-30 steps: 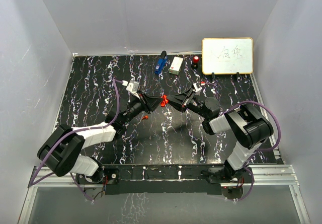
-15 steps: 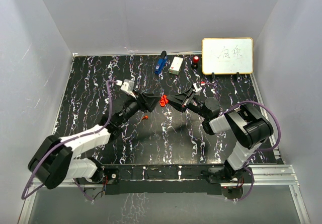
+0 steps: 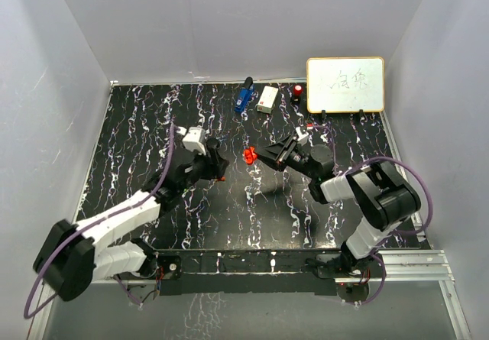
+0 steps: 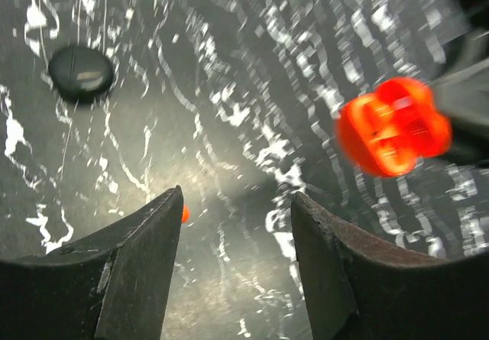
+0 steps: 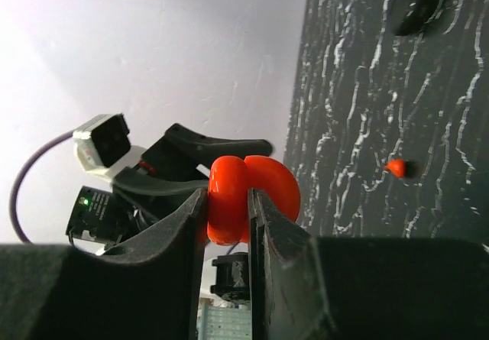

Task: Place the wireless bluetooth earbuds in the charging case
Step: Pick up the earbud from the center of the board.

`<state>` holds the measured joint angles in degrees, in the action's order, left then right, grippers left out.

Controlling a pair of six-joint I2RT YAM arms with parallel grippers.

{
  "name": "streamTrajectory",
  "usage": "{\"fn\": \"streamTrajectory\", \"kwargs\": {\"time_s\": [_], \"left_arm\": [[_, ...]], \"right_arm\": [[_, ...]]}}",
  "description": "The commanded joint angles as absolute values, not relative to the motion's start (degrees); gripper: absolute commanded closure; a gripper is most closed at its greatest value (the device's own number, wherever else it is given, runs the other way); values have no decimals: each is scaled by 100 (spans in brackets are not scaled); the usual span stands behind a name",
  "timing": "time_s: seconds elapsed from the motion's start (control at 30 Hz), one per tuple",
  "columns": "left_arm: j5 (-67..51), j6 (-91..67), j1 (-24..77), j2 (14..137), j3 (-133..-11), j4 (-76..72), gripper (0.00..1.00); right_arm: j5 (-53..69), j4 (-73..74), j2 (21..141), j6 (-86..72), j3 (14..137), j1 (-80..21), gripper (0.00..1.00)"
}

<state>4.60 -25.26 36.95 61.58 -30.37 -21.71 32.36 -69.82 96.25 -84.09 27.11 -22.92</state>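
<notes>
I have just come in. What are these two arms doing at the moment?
The right gripper is shut on the red charging case and holds it above the table, near the middle. The left gripper is open and empty, well above the table, still short of a tiny red-and-black earbud that lies loose there. That earbud is not yet in the case. A black round disc also lies on the table.
</notes>
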Motion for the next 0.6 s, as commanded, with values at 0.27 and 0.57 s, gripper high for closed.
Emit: {"fn": "streamTrajectory", "kwargs": {"time_s": [0.27, 0.57], "left_arm": [[1088, -1790, 3946, 7724, -4149, -610, 44], [1058, -1698, 3962, 8407, -4421, -396, 45]], "right_arm": [[2481, -4160, 7868, -6317, 3244, -2213, 95], [2504, -4050, 7831, -6238, 3237, -2200, 95]]}}
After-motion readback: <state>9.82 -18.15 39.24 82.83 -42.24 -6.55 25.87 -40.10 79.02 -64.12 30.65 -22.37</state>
